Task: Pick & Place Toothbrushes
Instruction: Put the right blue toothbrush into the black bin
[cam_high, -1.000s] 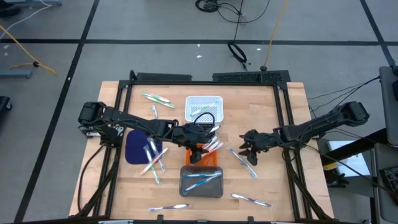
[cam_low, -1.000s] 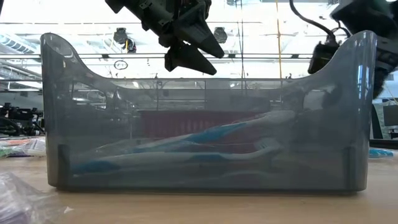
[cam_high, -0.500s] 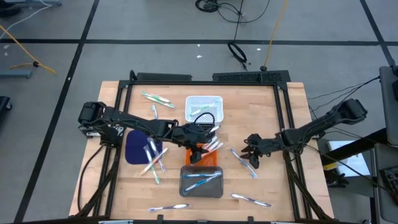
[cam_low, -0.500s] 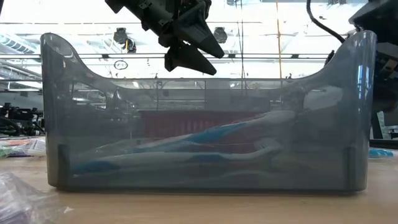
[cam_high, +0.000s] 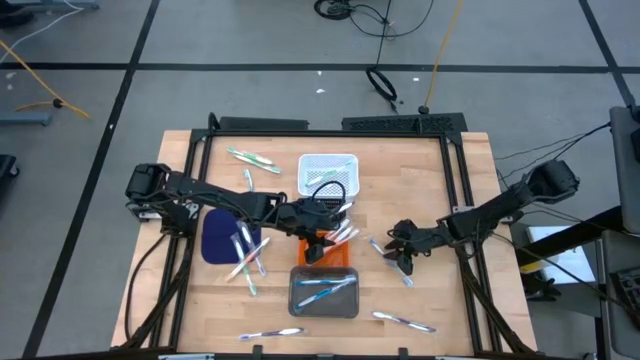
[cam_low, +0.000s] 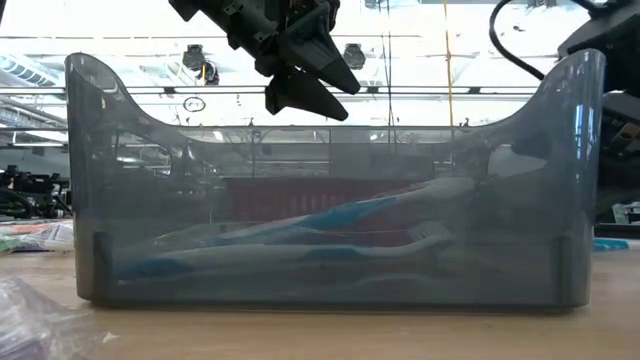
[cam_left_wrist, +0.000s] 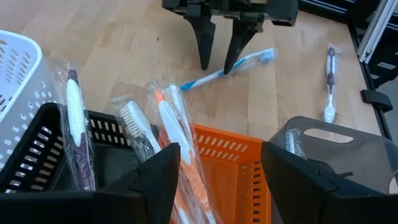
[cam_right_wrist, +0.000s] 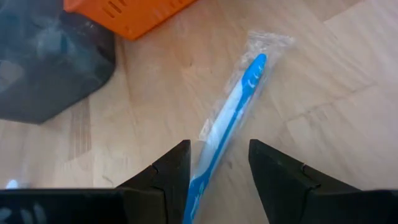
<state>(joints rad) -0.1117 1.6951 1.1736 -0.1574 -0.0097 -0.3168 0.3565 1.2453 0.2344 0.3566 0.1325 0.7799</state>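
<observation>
- Right gripper (cam_right_wrist: 216, 171) has dropped onto the wrapped blue-and-white plastic toothbrush (cam_right_wrist: 229, 118), jaws apart astride it; a grasp looks imminent.
- Left gripper (cam_high: 318, 237), jaws apart, stays over the orange slotted plastic basket (cam_high: 340, 256).

A: Wrapped toothbrushes (cam_left_wrist: 163, 134) are seen leaning in the orange slotted plastic basket (cam_left_wrist: 231, 163).

B: Noted. The right gripper (cam_left_wrist: 219, 61) is seen straddling a blue-white toothbrush (cam_left_wrist: 225, 70).

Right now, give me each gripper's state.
Left gripper: open, empty, above the orange basket.
Right gripper: open, straddling the wrapped blue toothbrush on the table, not gripping.
</observation>
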